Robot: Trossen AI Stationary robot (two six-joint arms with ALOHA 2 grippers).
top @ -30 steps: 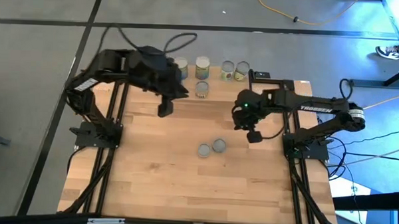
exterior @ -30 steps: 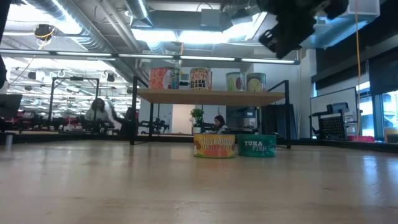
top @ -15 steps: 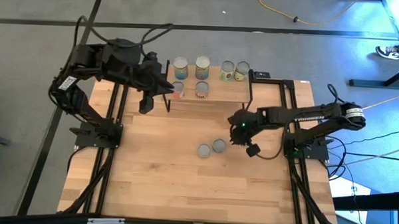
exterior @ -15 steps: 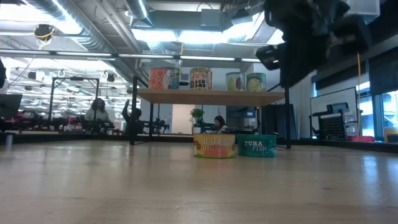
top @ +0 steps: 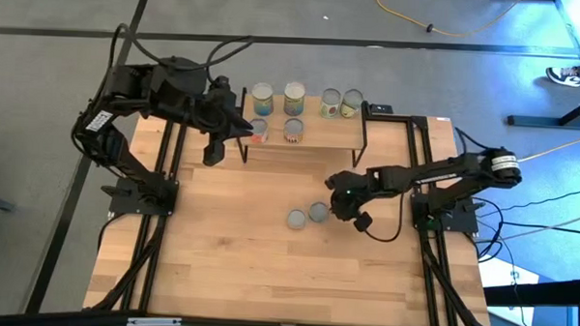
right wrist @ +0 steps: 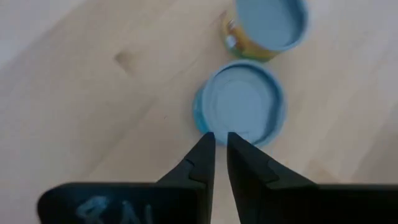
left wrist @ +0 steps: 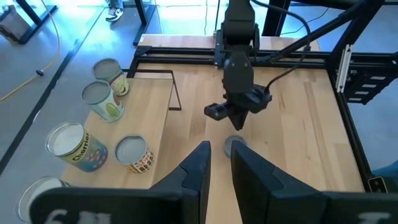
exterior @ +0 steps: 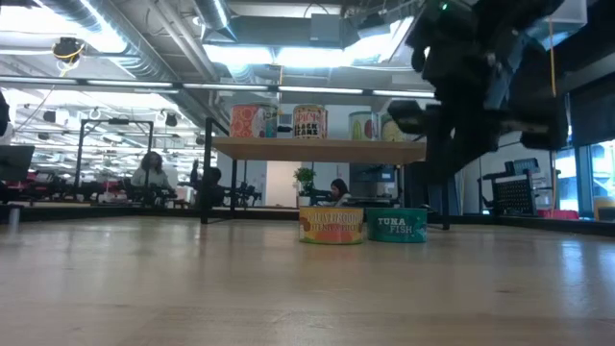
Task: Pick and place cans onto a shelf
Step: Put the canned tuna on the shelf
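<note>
Right wrist view shows the right gripper (right wrist: 216,142) directly above the tuna can (right wrist: 241,103), fingers nearly together, grasping nothing. Descending so, they would likely strike the lid or push it into the orange can (exterior: 332,225). Only the low view reads the loose cans' labels. Left gripper (top: 213,153) waits by the shelf (top: 320,131), fingers narrowly parted, empty.

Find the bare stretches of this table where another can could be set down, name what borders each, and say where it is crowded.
Free: the near half of the table, below the two loose cans, and the strip left of them up to the left gripper. Crowded: the shelf with its six cans at the far edge, and around the right gripper beside the loose pair.
</note>
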